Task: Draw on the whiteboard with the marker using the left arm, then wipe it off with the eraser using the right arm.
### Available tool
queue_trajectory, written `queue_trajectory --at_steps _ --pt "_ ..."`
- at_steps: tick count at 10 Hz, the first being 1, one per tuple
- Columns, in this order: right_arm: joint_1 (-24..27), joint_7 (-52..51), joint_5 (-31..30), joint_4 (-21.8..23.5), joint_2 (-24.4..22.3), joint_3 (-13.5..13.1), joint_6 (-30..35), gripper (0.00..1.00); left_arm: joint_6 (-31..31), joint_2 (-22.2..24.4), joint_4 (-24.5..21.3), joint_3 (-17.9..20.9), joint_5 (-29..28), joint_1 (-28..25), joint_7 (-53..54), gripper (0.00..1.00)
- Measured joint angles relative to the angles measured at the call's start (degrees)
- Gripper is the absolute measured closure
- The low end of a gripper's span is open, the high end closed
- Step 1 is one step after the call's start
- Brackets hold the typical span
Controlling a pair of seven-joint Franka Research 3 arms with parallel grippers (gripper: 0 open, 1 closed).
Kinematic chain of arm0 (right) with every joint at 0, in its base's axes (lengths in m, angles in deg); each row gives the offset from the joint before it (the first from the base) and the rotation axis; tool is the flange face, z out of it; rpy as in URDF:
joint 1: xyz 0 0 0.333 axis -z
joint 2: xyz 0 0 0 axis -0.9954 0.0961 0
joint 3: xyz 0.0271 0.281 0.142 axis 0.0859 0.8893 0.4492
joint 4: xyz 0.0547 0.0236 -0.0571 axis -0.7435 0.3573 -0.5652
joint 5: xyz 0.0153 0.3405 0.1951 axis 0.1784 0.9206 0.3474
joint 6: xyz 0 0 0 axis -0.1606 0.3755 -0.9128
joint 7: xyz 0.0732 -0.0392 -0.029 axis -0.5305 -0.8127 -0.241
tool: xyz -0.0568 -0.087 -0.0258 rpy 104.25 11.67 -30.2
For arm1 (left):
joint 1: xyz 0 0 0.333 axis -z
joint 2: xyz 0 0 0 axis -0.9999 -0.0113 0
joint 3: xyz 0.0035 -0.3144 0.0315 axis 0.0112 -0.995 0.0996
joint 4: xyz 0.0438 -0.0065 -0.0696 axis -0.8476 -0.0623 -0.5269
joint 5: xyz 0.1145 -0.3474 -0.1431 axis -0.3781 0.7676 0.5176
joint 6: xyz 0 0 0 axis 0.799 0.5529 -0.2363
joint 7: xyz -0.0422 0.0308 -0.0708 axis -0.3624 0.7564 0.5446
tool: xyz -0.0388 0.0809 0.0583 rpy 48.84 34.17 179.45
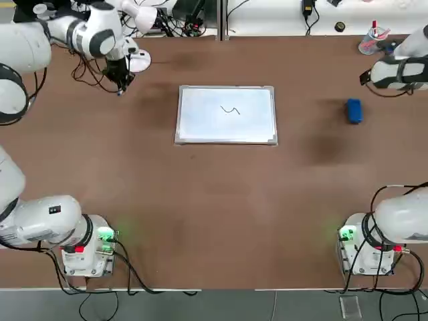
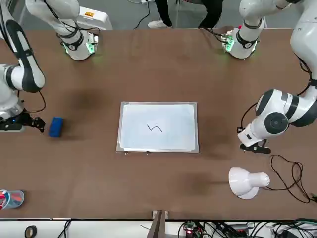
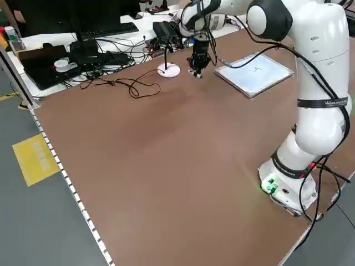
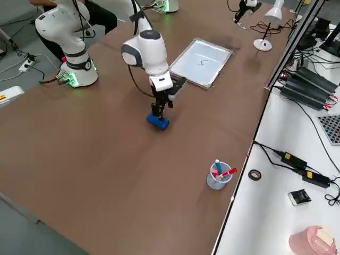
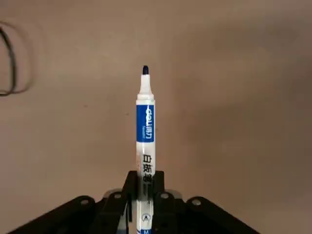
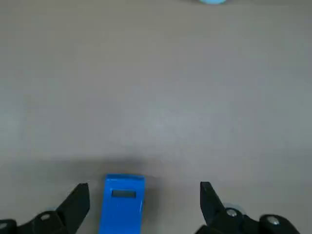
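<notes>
The drawing half looks done: a short, wavy dark line sits on the white rectangular board with the silver-grey frame, which lies flat near the middle of the brown desk. The wiping is left; the line is whole, and the bright blue block eraser rests on the desk to the right of the board, not gripped.

The left pincer is clamped on the slim white marker with the blue label, its dark tip bare and pointing out past the fingers. That arm is bent out over the far left of the desk, well apart from the board, so it seems out of the way.

The right pincer has its fingers wide apart, with the eraser between them in its wrist view, nearer one finger. That arm reaches in from the right, its wrist above the desk. Centring over the eraser before closing would probably be wise.
</notes>
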Motion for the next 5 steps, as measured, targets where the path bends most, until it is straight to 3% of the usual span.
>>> queue_trajectory --at_steps 5 --pt "-0.3 -0.3 0.0 0.1 4.1 0.4 -3.4 0.0 -9.9 0.0 -9.4 0.0 -0.1 -3.2 -0.3 0.83"
